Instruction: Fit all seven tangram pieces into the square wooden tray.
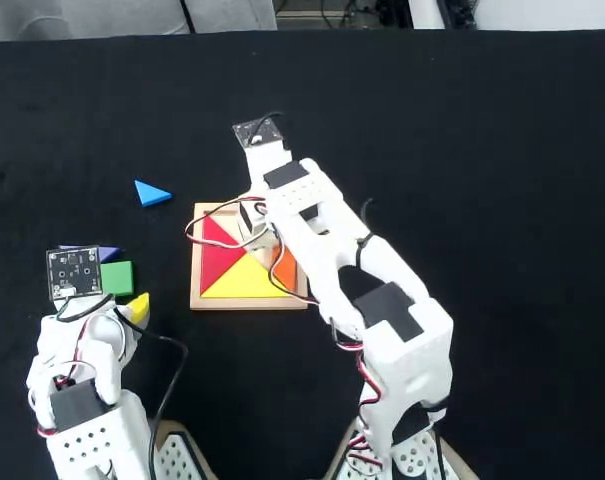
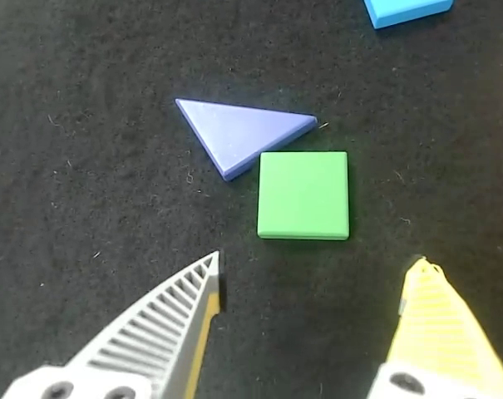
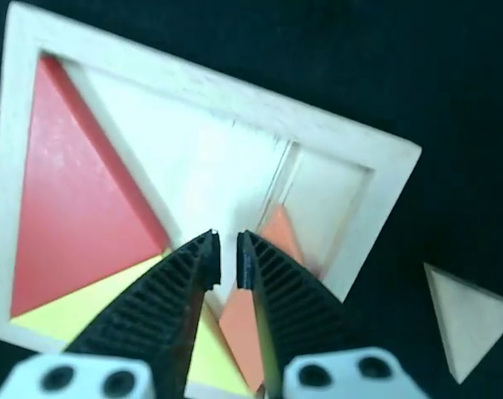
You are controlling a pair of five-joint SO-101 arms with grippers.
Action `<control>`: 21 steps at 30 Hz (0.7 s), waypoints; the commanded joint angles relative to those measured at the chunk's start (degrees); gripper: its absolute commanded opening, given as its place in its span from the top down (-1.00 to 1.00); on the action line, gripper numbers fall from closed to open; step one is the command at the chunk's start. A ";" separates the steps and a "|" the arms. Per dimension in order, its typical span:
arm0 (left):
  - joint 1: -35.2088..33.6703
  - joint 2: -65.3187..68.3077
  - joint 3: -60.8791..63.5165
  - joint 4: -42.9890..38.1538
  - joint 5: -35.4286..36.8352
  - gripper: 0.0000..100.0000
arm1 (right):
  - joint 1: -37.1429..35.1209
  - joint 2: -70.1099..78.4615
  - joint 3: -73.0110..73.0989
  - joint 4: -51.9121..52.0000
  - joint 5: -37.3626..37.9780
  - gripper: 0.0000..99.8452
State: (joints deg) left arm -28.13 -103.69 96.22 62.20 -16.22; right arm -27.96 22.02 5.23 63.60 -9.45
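Tangram green square (image 2: 303,194) and purple triangle (image 2: 239,133) lie just before my left claw (image 2: 318,262), which is spread wide and empty. Further right, the wooden tray (image 1: 196,255) holds a red piece (image 3: 76,191), a yellow piece (image 3: 85,303) and an orange piece (image 3: 276,241). Above it my right claw (image 3: 227,241) is nearly pressed together, gripping nothing.

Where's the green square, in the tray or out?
Out: the green square lies flat on the black table beside the purple triangle, apart from the tray.

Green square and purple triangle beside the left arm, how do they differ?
The green square has four sides; the purple triangle has three. The square lies nearer the left pincer, the triangle beyond it. Both lie flat on the black table, outside the tray.
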 commanded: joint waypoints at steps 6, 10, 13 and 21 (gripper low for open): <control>0.40 -0.62 1.19 -0.18 -0.35 0.32 | 1.49 -3.82 -4.35 2.64 3.69 0.98; 0.57 -0.62 1.19 -0.18 -0.35 0.32 | 1.58 -4.35 -2.42 -3.08 4.57 0.98; 0.57 -0.62 1.19 -0.18 -0.35 0.32 | 1.49 -2.95 -1.89 -6.51 4.92 0.97; 0.48 -0.62 1.19 -0.18 -0.35 0.32 | 5.98 -0.75 -2.77 -8.26 4.92 0.98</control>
State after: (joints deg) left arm -28.13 -103.69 96.22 62.20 -16.22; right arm -24.88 21.32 3.82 56.31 -5.23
